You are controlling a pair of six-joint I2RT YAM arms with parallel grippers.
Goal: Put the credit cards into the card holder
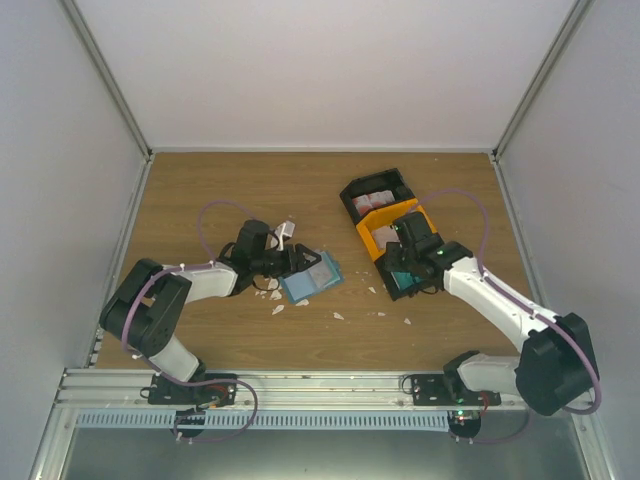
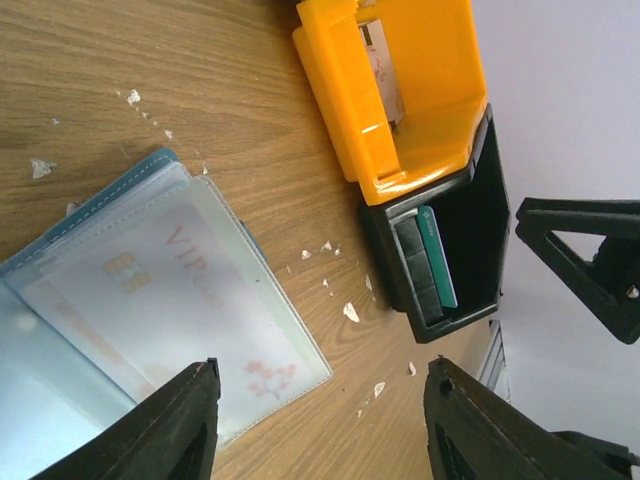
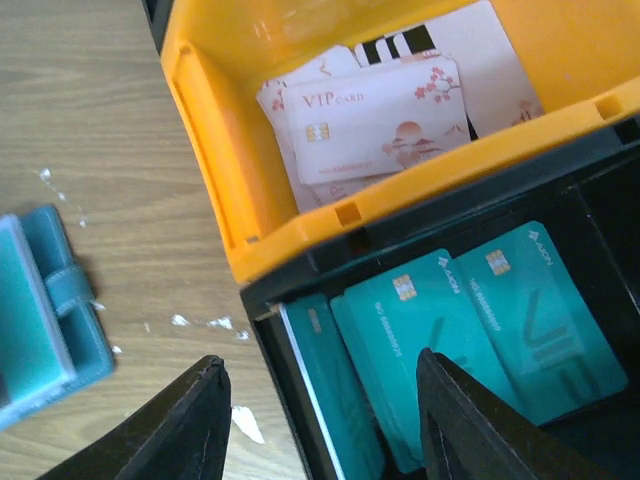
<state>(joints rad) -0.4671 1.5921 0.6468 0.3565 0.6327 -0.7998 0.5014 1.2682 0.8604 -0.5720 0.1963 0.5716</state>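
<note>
I held my left pincer (image 2: 320,385) open, empty, at the card holder (image 2: 160,290), my right pincer (image 3: 320,362) likewise near the cards (image 3: 375,120).

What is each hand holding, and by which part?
Nothing. Left hand open near the flat blue card holder; right hand open over the orange plastic bin and black plastic bin.

From my right wrist cam I'm looking down past the right gripper (image 3: 320,368), its jaws spread with nothing between them. Right under it is an orange bin (image 3: 215,170) with the credit cards (image 3: 375,120) stacked loosely inside, the top one face up. A black bin (image 3: 272,340) touches it, full of teal cards (image 3: 480,330). The card holder (image 3: 45,300) lies at the left edge on the wooden table (image 3: 90,120), white scraps (image 3: 240,420) nearby.
</note>
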